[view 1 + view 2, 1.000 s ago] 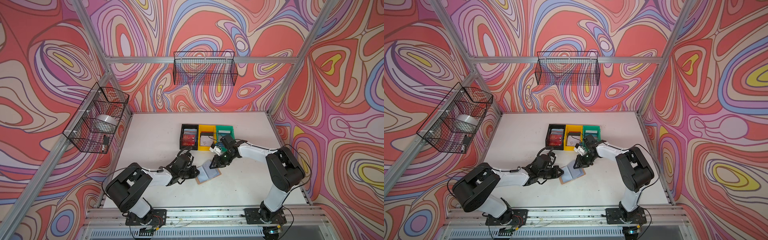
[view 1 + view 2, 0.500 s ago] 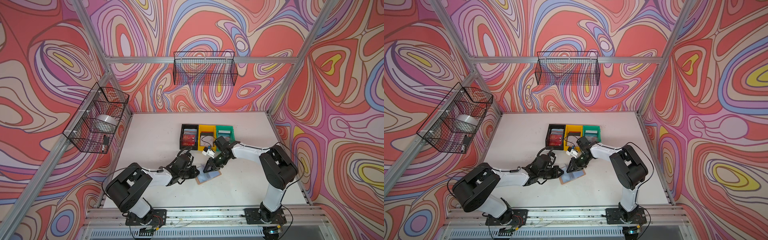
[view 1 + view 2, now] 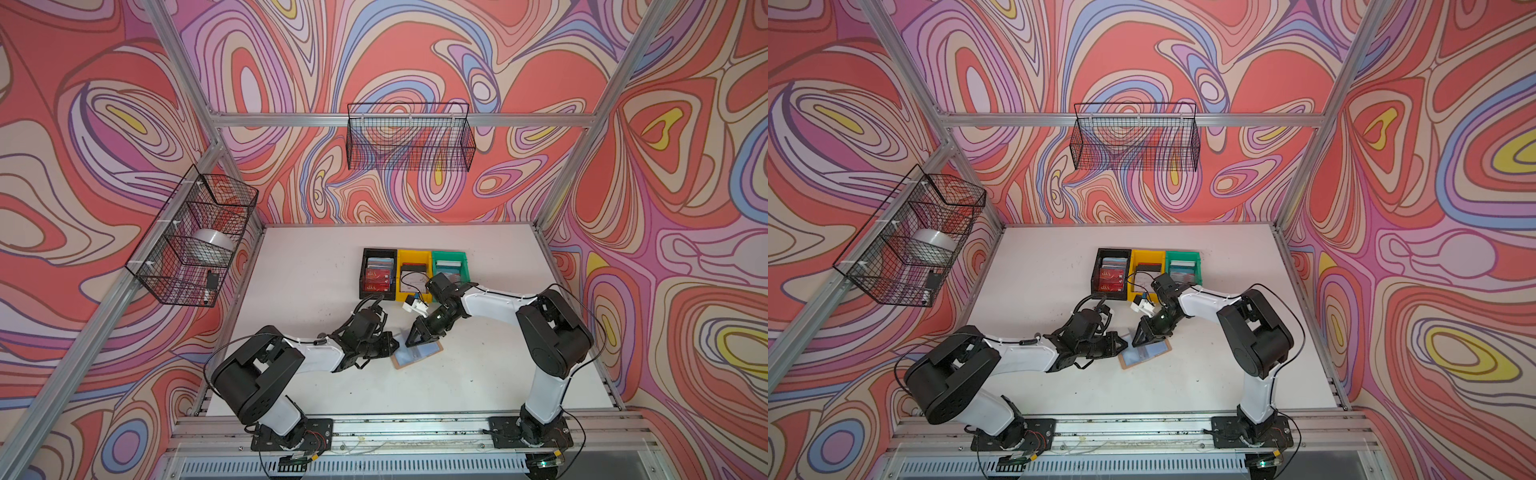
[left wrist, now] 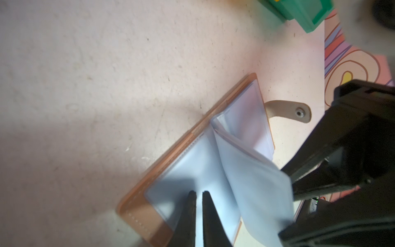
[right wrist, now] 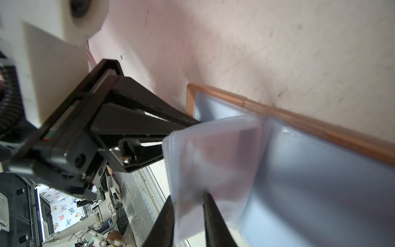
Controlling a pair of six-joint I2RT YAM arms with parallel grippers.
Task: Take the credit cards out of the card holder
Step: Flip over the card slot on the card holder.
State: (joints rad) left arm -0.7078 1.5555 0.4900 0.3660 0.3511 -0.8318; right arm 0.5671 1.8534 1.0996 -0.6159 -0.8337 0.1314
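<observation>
The holder [image 3: 417, 353] lies open on the table [image 3: 316, 266], tan cover down, bluish sleeves [image 4: 252, 175] up, and its snap tab [image 4: 288, 111] sticks out flat.

Three bins stand in a row just behind the holder. The black bin [image 3: 363, 274] holds red cards [image 3: 378, 280] with a bluish one behind them. The yellow bin [image 3: 414, 252] holds a white card [image 3: 411, 280], and the green bin [image 3: 449, 253] holds pale ones. Well off to the holder's left, a wire basket [image 3: 166, 286] on the wall holds a silvery roll [image 3: 214, 240] and a small black item.

The left arm stretches low over the table to the holder's left edge. The left gripper [image 4: 199, 193] has its jaws nearly together, with only a thin gap, and its tips rest on the flat left-hand sleeve. The right arm has its elbow high, its forearm passes in front of the bins, and its wrist bends down onto the holder. The right gripper [image 5: 188, 196] is part open around a raised bundle of sleeves. A faint rectangle shows inside the bundle, too blurred to call a card.

The red cards read "VIP", upside down in both top views.
</observation>
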